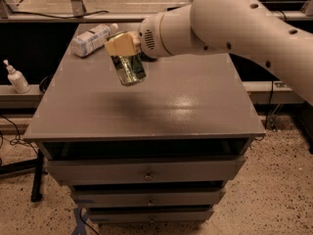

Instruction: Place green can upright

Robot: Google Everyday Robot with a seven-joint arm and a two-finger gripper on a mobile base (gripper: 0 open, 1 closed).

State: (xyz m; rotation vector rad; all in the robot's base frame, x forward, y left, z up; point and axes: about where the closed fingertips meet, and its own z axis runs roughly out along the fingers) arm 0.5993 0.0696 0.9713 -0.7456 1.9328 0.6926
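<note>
The green can (129,69) hangs in my gripper (123,47), held above the left middle of the grey cabinet top (186,102). The can is tilted, its lower silver end pointing down and towards the front. The gripper's tan fingers (120,45) are shut on the can's upper part. The white arm reaches in from the right. A dark shadow lies on the top below the can.
A clear plastic bottle with a white label (93,39) lies on its side at the back left corner of the top. A white pump bottle (14,77) stands on a ledge to the left. Drawers (146,173) sit below the top.
</note>
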